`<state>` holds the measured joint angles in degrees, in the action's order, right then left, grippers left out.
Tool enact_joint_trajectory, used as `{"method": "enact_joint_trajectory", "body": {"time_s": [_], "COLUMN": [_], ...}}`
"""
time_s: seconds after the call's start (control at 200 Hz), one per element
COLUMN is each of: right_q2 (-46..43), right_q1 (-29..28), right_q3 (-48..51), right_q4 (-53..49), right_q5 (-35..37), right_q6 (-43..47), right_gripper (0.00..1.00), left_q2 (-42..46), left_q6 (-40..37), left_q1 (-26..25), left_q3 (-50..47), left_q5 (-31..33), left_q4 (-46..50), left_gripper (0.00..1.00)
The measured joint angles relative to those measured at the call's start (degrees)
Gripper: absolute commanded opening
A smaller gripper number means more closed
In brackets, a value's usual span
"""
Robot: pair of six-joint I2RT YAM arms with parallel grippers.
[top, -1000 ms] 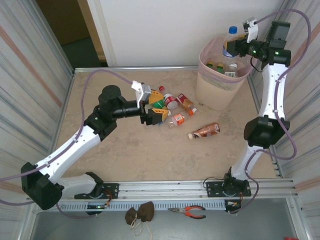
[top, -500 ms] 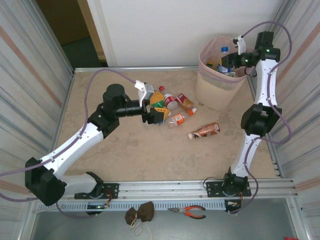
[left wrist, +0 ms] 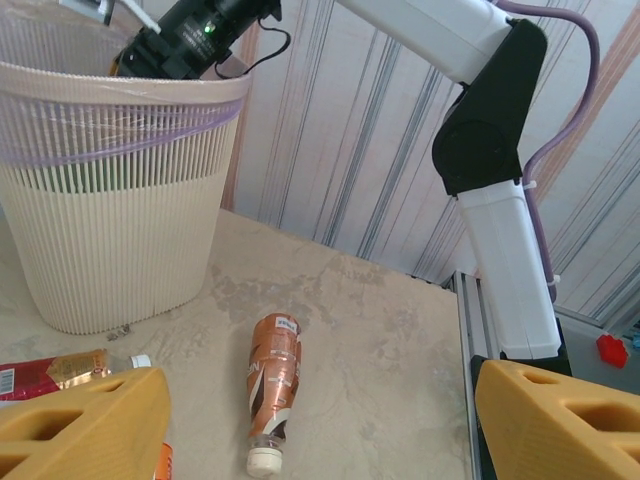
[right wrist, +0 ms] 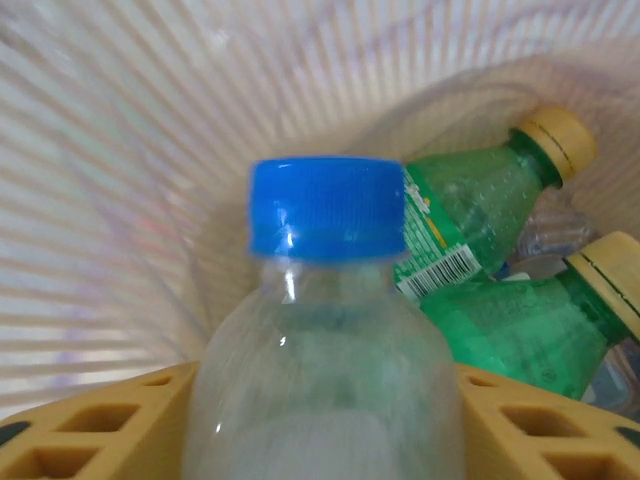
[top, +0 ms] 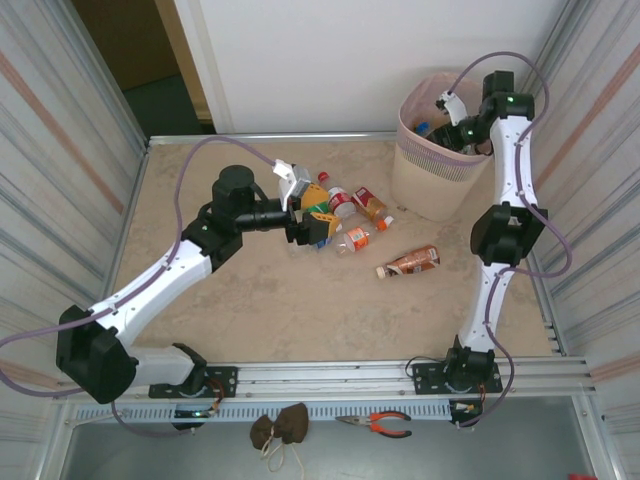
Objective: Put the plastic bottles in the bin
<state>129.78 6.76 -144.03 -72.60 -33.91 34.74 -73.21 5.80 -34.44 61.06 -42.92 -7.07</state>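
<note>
R gripper (top: 452,128) inside pink-rimmed beige ribbed bin (top: 420,190), far right. Clear blue-capped plastic bottle (right wrist: 325,330) between its jaws (clamped or loosening, can't tell). Spread wide, let bottle drop straight, then lift clear. L gripper (left wrist: 320,420) agape, empty, over loose bottles (top: 350,215), centre.

Soft, even light fills the overhead view. The beige marbled bench (top: 250,320) shows only faint, diffuse shadows beneath the white robot arms (top: 170,270), and the doorway (top: 130,60) at 11 o'clock stays dark. The striped, wallpapered side walls (top: 60,150) splay outward at 9 and 3 o'clock, a wide-lens look. The left wrist picture is bright and crisp. In the right wrist picture the clear plastic bottle with a blue cap (right wrist: 325,330) is very close and blurred, with a small white glint on its cap. The green plastic bottles (right wrist: 480,210) at 3 o'clock are soft too.
</note>
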Motion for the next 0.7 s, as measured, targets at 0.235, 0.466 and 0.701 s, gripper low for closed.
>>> {"method": "enact_joint_trajectory", "body": {"time_s": [0.235,0.466,0.701], "right_q2": [0.74,-1.33,-6.6], "right_q1": [0.33,1.84,3.43], "right_q3": [0.0,0.0,2.14], "right_q4": [0.57,2.19,6.38], "right_q5": [1.09,-2.73,-6.99], "right_q6": [0.15,-3.23,-8.33], "right_gripper": [0.75,0.74,0.61], "left_q2": [0.0,0.02,0.66], "left_q6": [0.02,0.24,0.44], "left_q1": [0.63,0.63,0.63], "left_q3": [0.0,0.0,0.0], "left_q5": [-0.13,-0.52,-0.48], "left_q4": [0.0,-0.02,-0.02], "left_gripper": [0.8,0.8,0.79]}}
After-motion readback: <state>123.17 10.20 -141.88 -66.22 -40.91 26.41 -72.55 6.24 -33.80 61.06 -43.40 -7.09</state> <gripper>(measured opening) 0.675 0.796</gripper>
